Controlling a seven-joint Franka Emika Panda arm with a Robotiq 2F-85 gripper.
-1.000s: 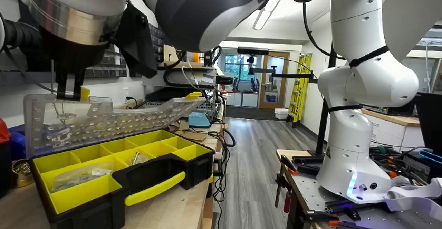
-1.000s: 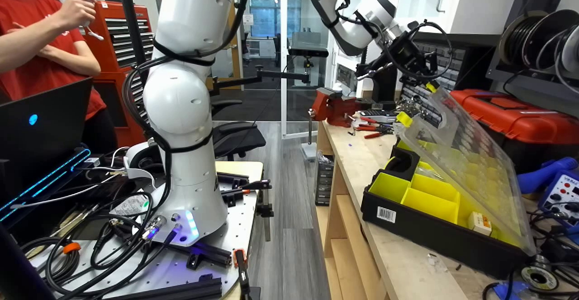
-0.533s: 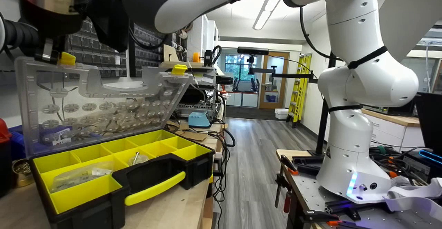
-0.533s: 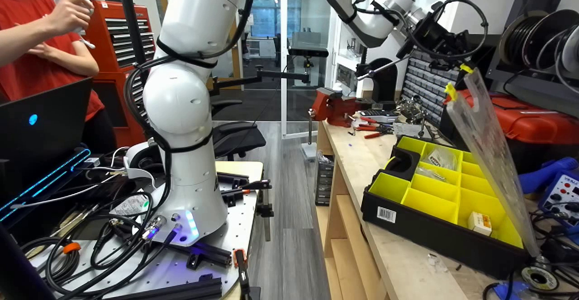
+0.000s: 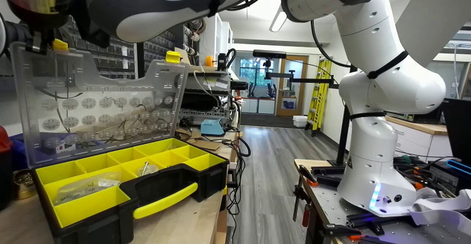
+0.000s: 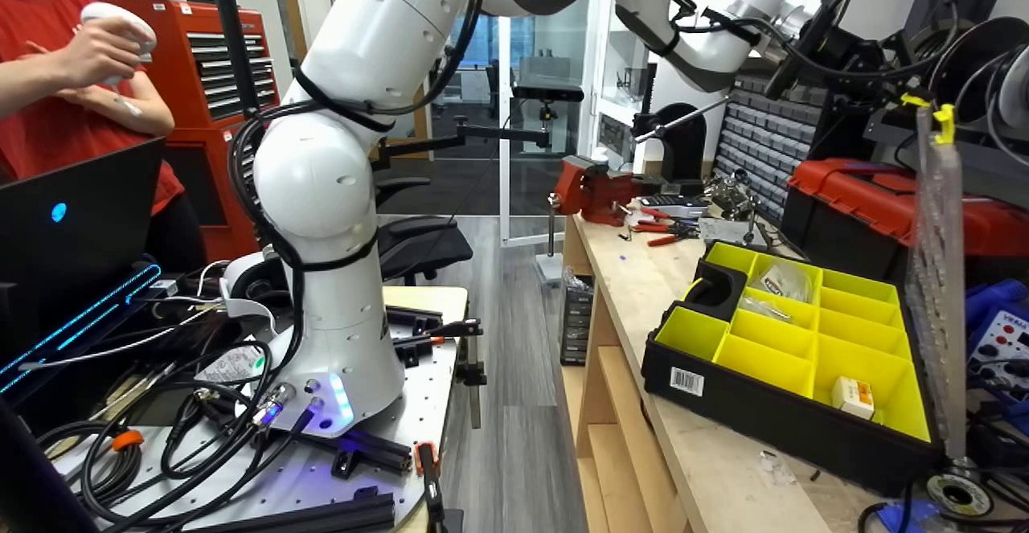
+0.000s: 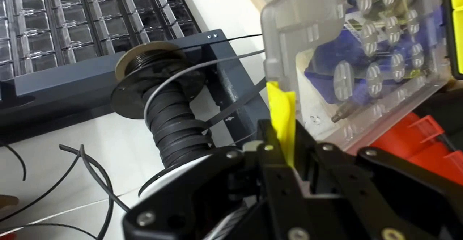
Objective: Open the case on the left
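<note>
I'm standing in what looks like a robotics lab and workshop in one: a robot arm stands on a metal plate; from here a red tool chest is at ten o'clock, a vise on a wooden workbench near one, hand tools beside it, cable spools at two.

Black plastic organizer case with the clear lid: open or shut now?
Open: in both exterior views, the clear plastic lid stands roughly upright, leaving the yellow compartment bins of the black plastic organizer case uncovered.
</note>
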